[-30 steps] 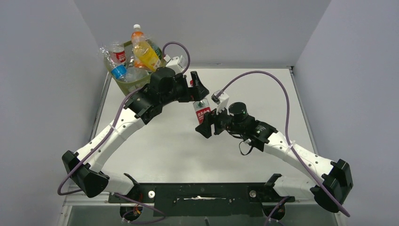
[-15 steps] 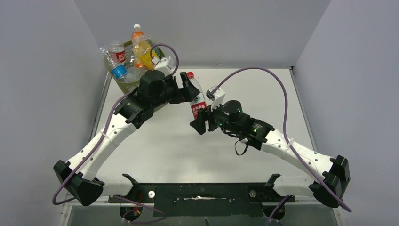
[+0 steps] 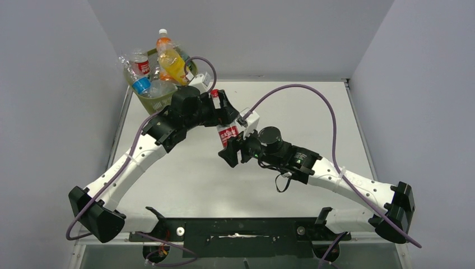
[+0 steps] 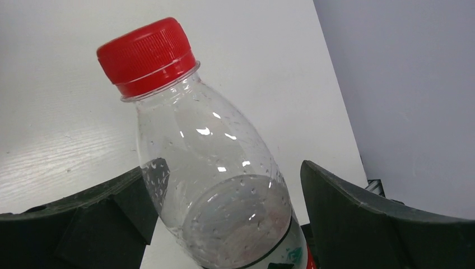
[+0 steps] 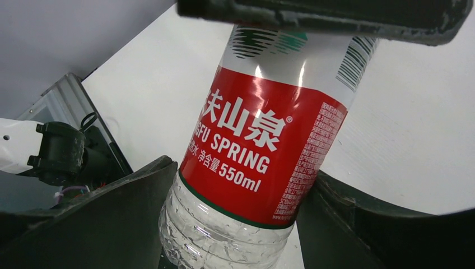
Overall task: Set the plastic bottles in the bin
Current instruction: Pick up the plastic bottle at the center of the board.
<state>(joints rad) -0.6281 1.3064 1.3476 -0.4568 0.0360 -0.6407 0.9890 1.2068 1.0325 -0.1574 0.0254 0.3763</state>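
While the right gripper (image 3: 234,147) pinches a red-labelled bottle (image 3: 227,134) around its lower body, the left gripper (image 3: 221,109) stands spread around its shoulder, mid-frame over the white table (image 3: 302,117).
From above, the olive bin (image 3: 152,102) sits at the table's upper left corner against the grey walls (image 3: 56,84), heaped with other bottles (image 3: 168,61), close behind the left arm; bare tabletop shows right of the arms. Only the left wrist view shows the red cap (image 4: 147,55) close up, and a gap between the bottle and the right-hand finger (image 4: 364,218). Only the right wrist view shows the label's print close up.
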